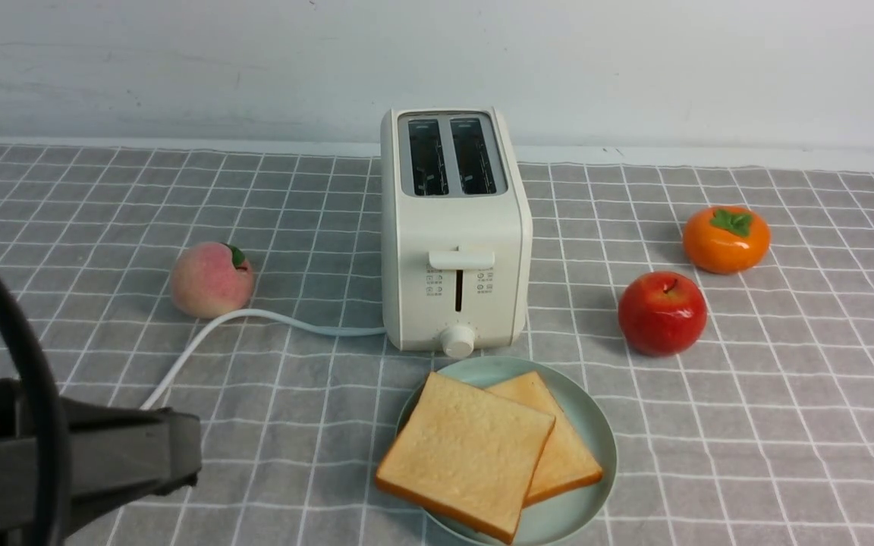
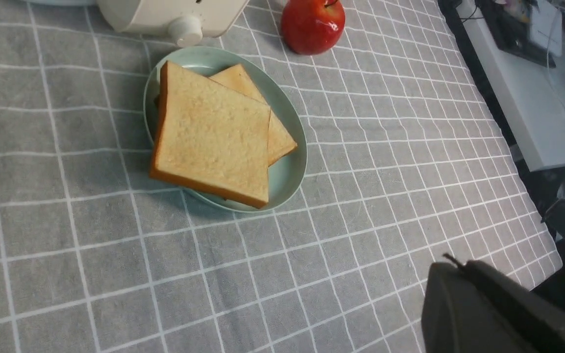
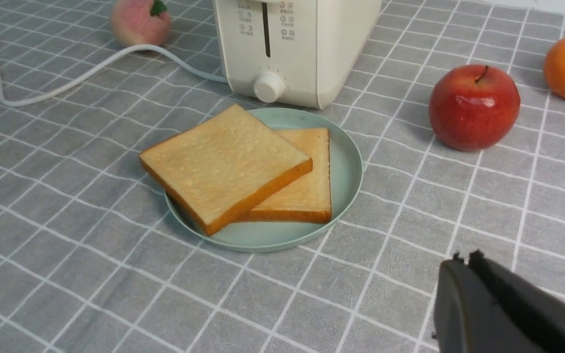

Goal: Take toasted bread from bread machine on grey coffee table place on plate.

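Golden toasted bread (image 1: 467, 451) lies as two slices on the plate (image 1: 592, 425) in the lower middle of the front view, the nearer slice overlapping the farther one and jutting over the rim toward the lower left. Just behind the plate stands the bread machine (image 1: 452, 227), both its slots dark and empty, its knob close to the plate's far rim. Judging from this, the transfer looks complete; what remains is probably only for the arms to draw clear, with no grasp needed. The left gripper (image 1: 103, 455) sits at the lower left of the front view, well apart from the plate, its dark fingers pressed together and holding nothing. The right gripper (image 3: 464, 260) shows only in its wrist view, at the lower right, likewise closed and empty. Small printed icons flank the toaster's lever slot, too small to read; no brand name is visible. The grey coffee table (image 1: 786, 425) spreads beneath everything.
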### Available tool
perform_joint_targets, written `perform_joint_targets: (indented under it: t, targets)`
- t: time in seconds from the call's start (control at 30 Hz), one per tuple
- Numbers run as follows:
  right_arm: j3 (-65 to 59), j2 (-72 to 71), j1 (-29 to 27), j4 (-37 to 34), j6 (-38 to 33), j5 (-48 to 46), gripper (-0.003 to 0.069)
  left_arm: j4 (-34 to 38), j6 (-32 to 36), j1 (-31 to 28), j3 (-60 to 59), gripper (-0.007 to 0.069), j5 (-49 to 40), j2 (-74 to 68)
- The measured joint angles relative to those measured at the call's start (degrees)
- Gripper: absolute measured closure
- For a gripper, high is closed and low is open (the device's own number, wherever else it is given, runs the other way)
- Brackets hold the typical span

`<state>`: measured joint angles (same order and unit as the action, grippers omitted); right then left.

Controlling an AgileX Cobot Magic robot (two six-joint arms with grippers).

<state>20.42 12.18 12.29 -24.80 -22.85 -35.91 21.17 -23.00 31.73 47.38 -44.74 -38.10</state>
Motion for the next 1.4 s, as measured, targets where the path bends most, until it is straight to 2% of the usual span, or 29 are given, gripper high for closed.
perform_joint_targets:
  t: [0.37, 0.53, 0.67, 0.77, 0.93, 1.2, 1.4]
  targets:
    - [0.0, 0.0, 0.0, 0.0, 0.0, -1.5, 0.0646, -0.8, 0.2, 0.0, -1.0, 0.0638, 0.6, 1.3]
    - [0.0, 0.0, 0.0, -0.1, 0.0, -1.6, 0.0643, -11.3, 2.1, -0.3, -4.2, 0.0638, 3.9, 9.9]
    - [0.0, 0.0, 0.0, -0.1, 0.0, -1.7, 0.0639, -18.6, -0.5, -5.9, -10.3, 0.0635, 8.3, 18.3]
    - [0.0, 0.0, 0.0, -0.1, 0.0, -1.8, 0.0636, -24.6, -3.7, -14.5, -18.9, 0.0631, 12.7, 26.5]
    - [0.0, 0.0, 0.0, -0.1, 0.0, -1.8, 0.0628, -27.1, -4.3, -23.7, -31.2, 0.0627, 15.8, 36.5]
    - [0.0, 0.0, 0.0, -0.1, 0.0, -1.9, 0.0615, -27.8, -4.4, -23.4, -47.8, 0.0624, 18.6, 38.8]
    - [0.0, -0.1, 0.0, -0.1, 0.0, -2.0, 0.0608, -27.9, -4.4, -23.4, -49.0, 0.0623, 22.8, 38.8]
